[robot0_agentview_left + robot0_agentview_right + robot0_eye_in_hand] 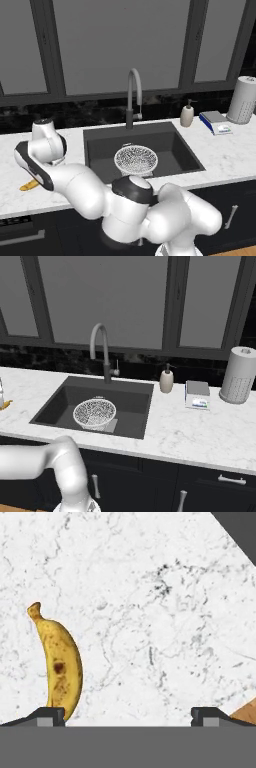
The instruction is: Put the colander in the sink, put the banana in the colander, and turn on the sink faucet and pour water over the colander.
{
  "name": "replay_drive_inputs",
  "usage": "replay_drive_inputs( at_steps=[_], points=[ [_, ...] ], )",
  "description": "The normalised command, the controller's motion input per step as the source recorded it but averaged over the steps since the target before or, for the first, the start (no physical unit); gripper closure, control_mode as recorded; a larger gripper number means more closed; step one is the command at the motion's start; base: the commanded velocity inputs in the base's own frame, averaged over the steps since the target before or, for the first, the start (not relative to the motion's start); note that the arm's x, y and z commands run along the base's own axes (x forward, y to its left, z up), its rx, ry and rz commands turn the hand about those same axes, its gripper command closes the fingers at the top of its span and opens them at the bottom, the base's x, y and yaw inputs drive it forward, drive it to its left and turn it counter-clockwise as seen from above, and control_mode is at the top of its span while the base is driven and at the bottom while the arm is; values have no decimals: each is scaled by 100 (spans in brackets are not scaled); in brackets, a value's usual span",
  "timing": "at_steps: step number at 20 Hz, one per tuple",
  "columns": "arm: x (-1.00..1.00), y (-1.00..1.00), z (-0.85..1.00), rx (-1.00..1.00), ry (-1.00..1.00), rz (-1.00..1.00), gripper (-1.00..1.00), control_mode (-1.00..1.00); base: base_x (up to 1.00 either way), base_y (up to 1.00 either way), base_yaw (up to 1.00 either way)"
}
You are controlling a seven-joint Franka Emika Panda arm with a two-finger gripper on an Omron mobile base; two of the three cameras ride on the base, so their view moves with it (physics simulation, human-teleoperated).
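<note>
Pincer [128, 716]: released, jaws spread wide, over the worktop [150, 612], holding nothing
Banana [60, 662]: flat on the worktop left of the sink [170, 145], its lower end beside one fingertip [47, 714]
Colander [135, 160]: in the sink, upright
Faucet [133, 95]: behind the sink

The colander [94, 413] sat in the sink [131, 409], below the faucet [101, 349]; a soap dispenser [166, 380] stood beside it on the worktop [195, 430].

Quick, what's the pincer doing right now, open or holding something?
Pincer: open wide, holding nothing, above the marble counter; banana lies by one fingertip.
</note>
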Motion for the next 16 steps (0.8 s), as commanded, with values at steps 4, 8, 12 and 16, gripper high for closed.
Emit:
replay_drive_inputs(
  at_steps=[4,8,12,16],
  points=[
    [20,23,-18,0,0,0,-100,-100,0,0,0],
    [14,32,-16,0,0,0,-100,-100,0,0,0],
    [4,21,-20,0,0,0,-100,-100,0,0,0],
    [5,10,-23,0,0,0,-100,-100,0,0,0]
  ],
)
